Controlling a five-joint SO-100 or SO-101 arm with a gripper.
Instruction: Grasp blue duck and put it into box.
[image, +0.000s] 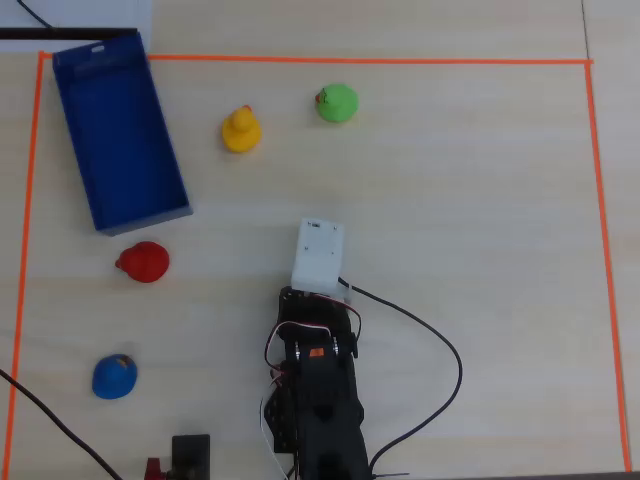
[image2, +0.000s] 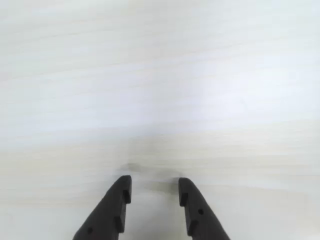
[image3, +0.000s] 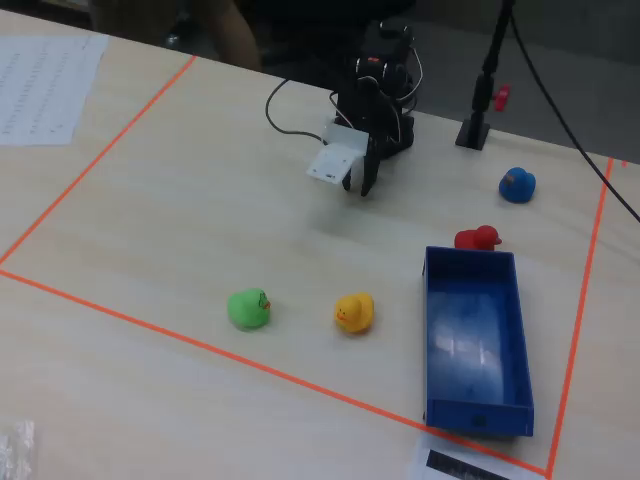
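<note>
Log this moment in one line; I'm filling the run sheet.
stage: pre-grasp | gripper: jaws open, empty, over bare table | blue duck: untouched, on table | box: empty

Bare bench lies around the end effector (nothing under it in the wrist view). In the overhead view, the red duck sits between blue duck and box.

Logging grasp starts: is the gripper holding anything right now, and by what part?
Nothing is held. In the wrist view the gripper has its jaws apart over bare table. The blue duck sits untouched, well away from the arm.
</note>
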